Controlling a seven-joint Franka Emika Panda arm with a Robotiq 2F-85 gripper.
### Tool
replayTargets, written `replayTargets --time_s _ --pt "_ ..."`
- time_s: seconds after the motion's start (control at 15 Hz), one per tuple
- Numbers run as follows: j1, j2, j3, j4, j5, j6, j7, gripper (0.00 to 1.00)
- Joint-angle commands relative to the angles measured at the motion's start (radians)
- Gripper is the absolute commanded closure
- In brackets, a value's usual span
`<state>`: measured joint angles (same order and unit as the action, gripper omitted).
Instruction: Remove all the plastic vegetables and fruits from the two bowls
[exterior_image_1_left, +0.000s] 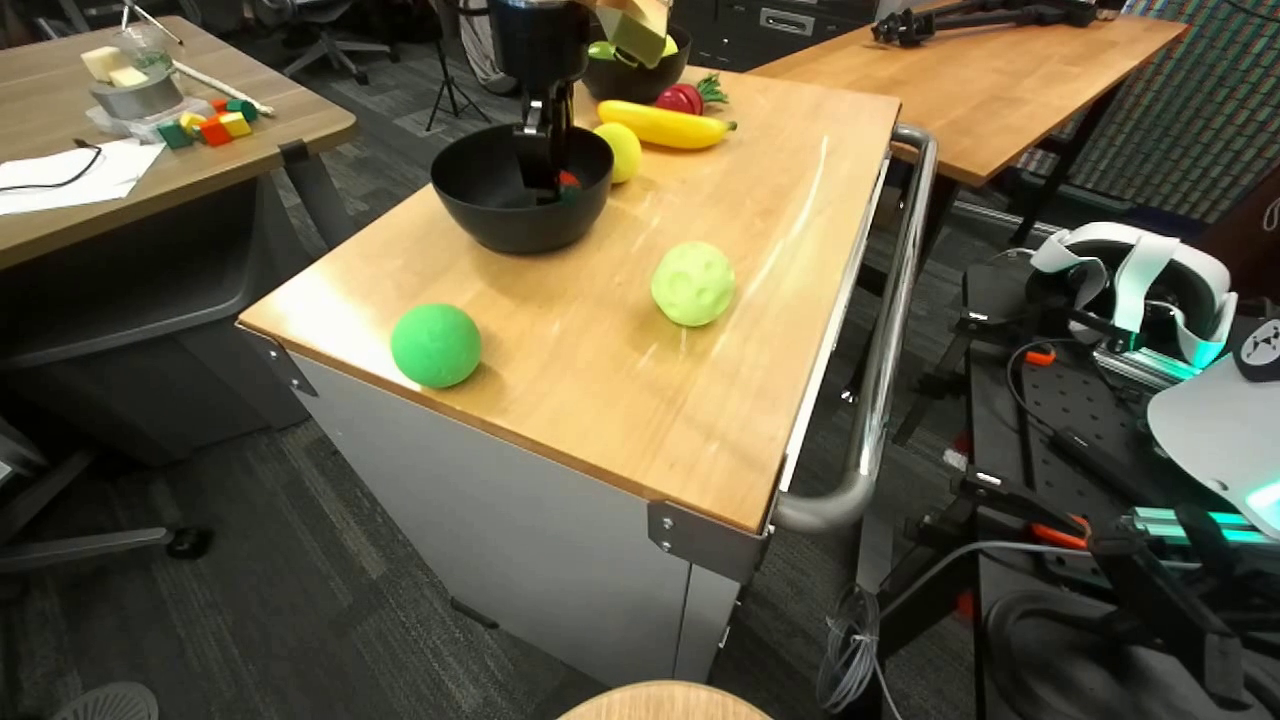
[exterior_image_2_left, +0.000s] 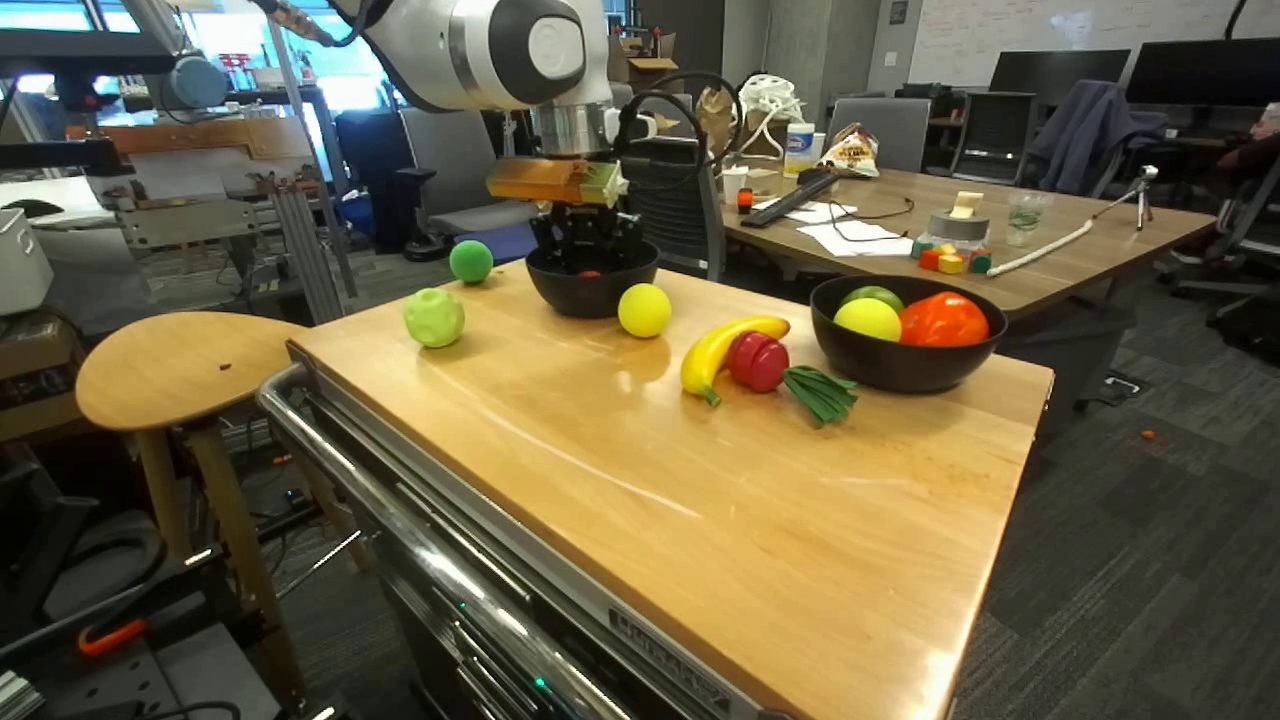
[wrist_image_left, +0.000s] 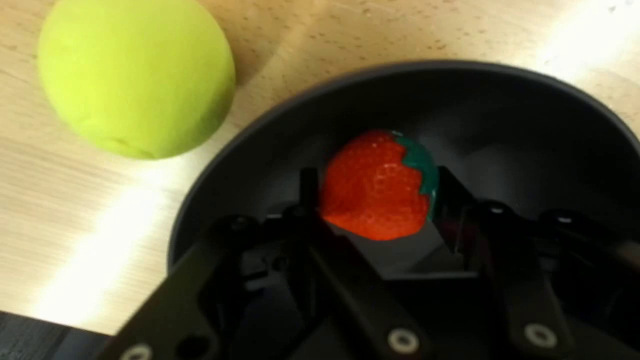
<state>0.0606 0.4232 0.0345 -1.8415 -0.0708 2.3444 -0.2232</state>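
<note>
While your jaws are clamped on the strawberry (wrist_image_left: 377, 187), inside the bowl (wrist_image_left: 540, 130) beside the round yellow piece (wrist_image_left: 135, 75), you should lift straight: a sideways pull may drag this bowl, and the strawberry, being tapered, could slip.

A black bowl (exterior_image_2_left: 562, 296) stands upright on the surface (exterior_image_2_left: 800, 520); inside it a red strawberry (wrist_image_left: 372, 187) is on its side, green cap toward the right of the wrist view. Just beside sits a yellow ball (exterior_image_2_left: 645, 310). Another bowl (exterior_image_2_left: 895, 370), also black and upright, holds a glossy red piece (exterior_image_2_left: 945, 322), a second yellow ball (exterior_image_2_left: 868, 320) and a partly hidden green piece (exterior_image_2_left: 873, 296). Near it a curved banana (exterior_image_2_left: 715, 352) and a red radish (exterior_image_2_left: 759, 362) with green leaves lie side by side. A dimpled lime ball (exterior_image_1_left: 693, 284) and a matte green ball (exterior_image_1_left: 436, 345) rest well apart
</note>
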Motion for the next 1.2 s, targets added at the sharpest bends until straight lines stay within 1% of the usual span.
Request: replayTargets --time_s 0.0,0.07,0.27,0.4,0.67,0.8,0.93,1.13 --pt "-0.019 -0.088 0.035 -0.028 0.053 0.030 0.014 0.70" --pt "-0.022 -0.112 0.043 -0.032 0.072 0.038 0.012 0.70" --pt "-0.017 -0.245 0.056 -0.093 0.114 0.041 0.014 0.70" --pt "-0.015 -0.347 0.065 -0.162 0.136 0.041 -0.017 0.70" --pt "-0.004 -0.502 0.055 -0.304 0.120 0.009 -0.073 0.70" --pt "-0.002 -0.552 0.042 -0.379 0.109 -0.004 -0.078 0.70" --pt "-0.004 -0.577 0.030 -0.449 0.092 0.007 -0.071 0.70" --pt "-0.012 -0.567 0.006 -0.522 0.086 0.041 -0.048 0.70"
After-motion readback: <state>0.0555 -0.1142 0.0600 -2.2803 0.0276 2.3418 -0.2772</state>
